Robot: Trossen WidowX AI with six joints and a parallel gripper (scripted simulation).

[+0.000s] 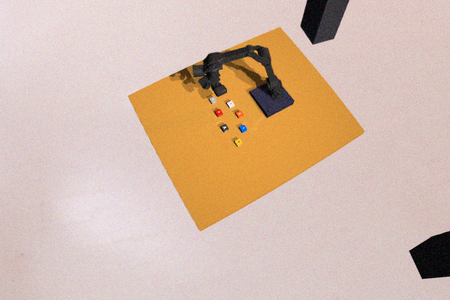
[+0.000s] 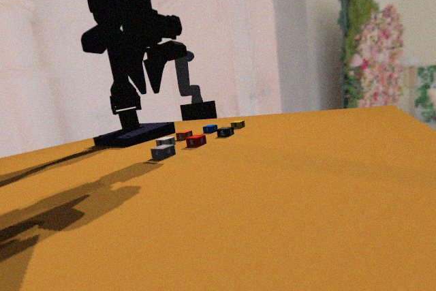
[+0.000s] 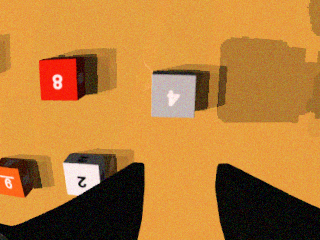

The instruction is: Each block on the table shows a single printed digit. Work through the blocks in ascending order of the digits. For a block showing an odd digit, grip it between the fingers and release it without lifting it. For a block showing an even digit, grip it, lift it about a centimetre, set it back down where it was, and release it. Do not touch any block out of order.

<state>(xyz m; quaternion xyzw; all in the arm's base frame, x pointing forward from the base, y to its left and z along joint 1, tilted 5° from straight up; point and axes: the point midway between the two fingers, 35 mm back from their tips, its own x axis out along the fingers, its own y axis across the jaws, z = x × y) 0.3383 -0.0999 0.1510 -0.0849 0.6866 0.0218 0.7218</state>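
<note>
The gripper is sitting raised above the table, its two dark fingers filling the lower part of the wrist view with bare orange surface showing between them. The jaws are drawn in to a narrow gap and are clasping nothing. In the exterior view the gripper is hanging in the upper left of the frame, well clear of every block, its fingertips pointing down.

The grey block is resting on the table just above the centre of the wrist frame, apart from the fingers, with a white 4 on its top face. In the top view it is lying just below the gripper, at the upper left end of the block cluster.

The red block, marked 8, is sitting at the left of the wrist frame. The white block, marked 2, is standing at the lower left, partly behind the left finger. The orange block is showing at the far left edge; its digit is not legible with certainty.

Further out in the top view, the black block, blue block and yellow block are lying lower in the frame. The arm is rising from a dark blue base plate right of the cluster.
</note>
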